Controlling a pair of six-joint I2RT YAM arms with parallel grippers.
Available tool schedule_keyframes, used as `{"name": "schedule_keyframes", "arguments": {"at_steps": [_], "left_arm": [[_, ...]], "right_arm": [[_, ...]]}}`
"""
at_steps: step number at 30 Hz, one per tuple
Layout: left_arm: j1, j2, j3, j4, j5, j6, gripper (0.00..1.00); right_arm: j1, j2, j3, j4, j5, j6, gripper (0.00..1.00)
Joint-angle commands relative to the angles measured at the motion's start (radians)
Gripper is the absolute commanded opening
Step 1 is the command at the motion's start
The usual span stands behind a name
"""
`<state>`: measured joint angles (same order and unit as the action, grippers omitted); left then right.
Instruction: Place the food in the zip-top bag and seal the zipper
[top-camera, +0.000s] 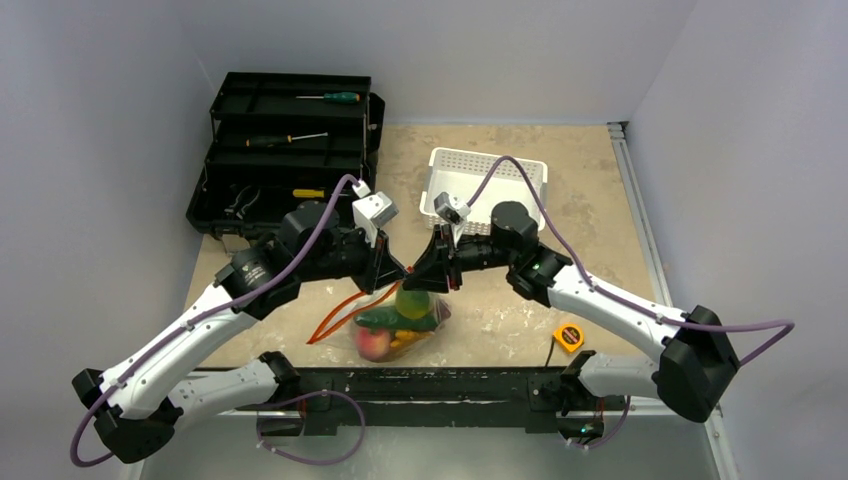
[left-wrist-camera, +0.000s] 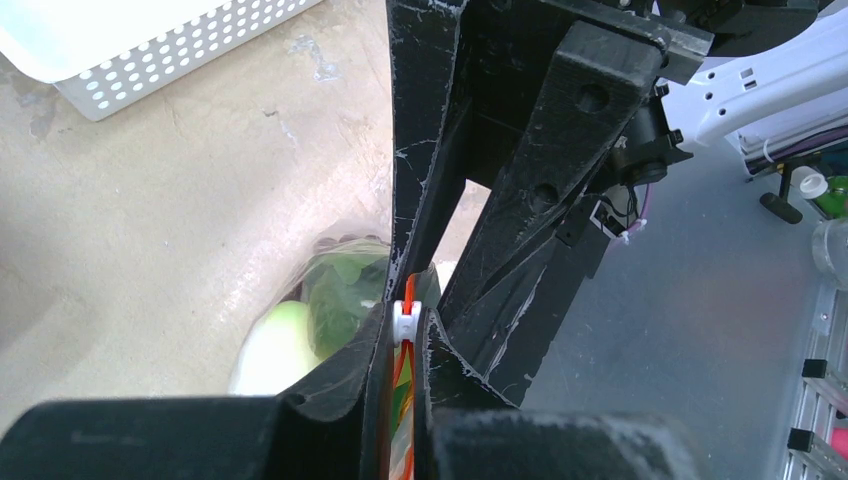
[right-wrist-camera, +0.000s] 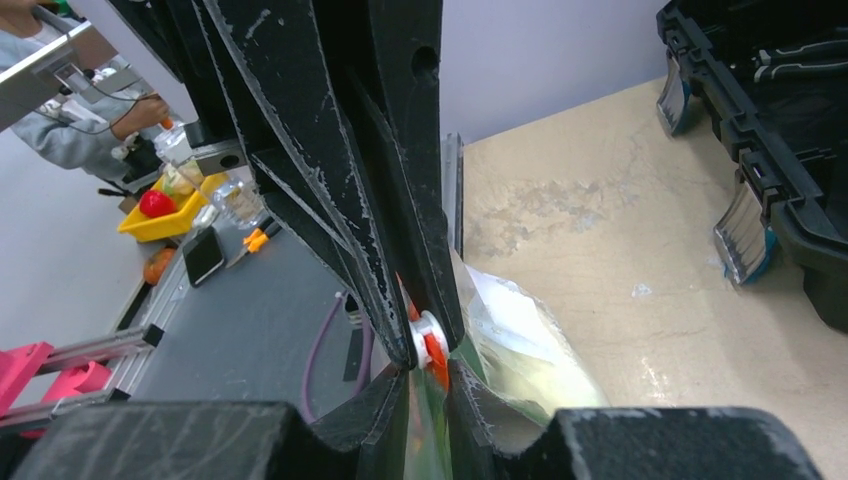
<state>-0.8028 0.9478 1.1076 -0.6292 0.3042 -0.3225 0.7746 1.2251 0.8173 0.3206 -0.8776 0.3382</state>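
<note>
- Left gripper (left-wrist-camera: 403, 345) is clenching the zipper (left-wrist-camera: 400, 415), its fingers pressing the orange-red strip just behind the white slider (left-wrist-camera: 405, 318).
- Right gripper (right-wrist-camera: 428, 375) is meeting it tip to tip at the same spot. Its jaws are standing close together around the bag's mouth, but I cannot tell whether they are pinching or sitting loose.
- Bag (top-camera: 400, 330) is hanging and resting between the arms near the table's (top-camera: 600, 230) front edge, its mouth raised to the grippers.
- Food (top-camera: 395, 322) is sitting inside it: cabbage (left-wrist-camera: 345, 295) is showing through the plastic, with a peach (top-camera: 373, 343) and cucumber (top-camera: 398, 320) lower down. All the food I can see is lying in the bag, so the filling step is looking done.
- Sealing is looking unfinished. In the top view two orange lines are trailing left from the grippers and running apart, which suggests that stretch is gaping. The slider probably needs drawing along the strip while the other gripper anchors the mouth.
- Crowding is the main obstacle: both sets of fingers are sharing one small spot, leaving little room, and the arms are hiding the mouth from above.
- Basket (top-camera: 485, 178) is sitting just behind the grippers. The toolbox (top-camera: 285, 150) with screwdrivers (top-camera: 330, 98) is lying at the back left, and a tape measure (top-camera: 568, 337) to the right, well apart.
</note>
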Motion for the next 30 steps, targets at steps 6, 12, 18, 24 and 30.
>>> {"name": "schedule_keyframes", "arguments": {"at_steps": [6, 12, 18, 24, 30], "left_arm": [[0.011, -0.017, -0.009, 0.047, 0.036, -0.004, 0.00], [0.011, -0.027, -0.014, 0.022, 0.015, -0.004, 0.00], [0.012, -0.030, -0.023, -0.001, -0.019, -0.004, 0.00], [0.017, -0.030, -0.037, -0.011, -0.036, -0.004, 0.00], [0.021, -0.032, -0.043, -0.009, -0.031, -0.009, 0.00]], "right_arm": [[0.009, 0.023, 0.066, 0.008, 0.017, -0.023, 0.00], [0.009, -0.030, -0.011, 0.094, 0.201, 0.088, 0.00], [0.009, -0.126, -0.096, 0.151, 0.398, 0.246, 0.00], [0.009, -0.180, -0.166, 0.258, 0.438, 0.365, 0.00], [0.009, -0.193, -0.171, 0.260, 0.456, 0.369, 0.00]]}}
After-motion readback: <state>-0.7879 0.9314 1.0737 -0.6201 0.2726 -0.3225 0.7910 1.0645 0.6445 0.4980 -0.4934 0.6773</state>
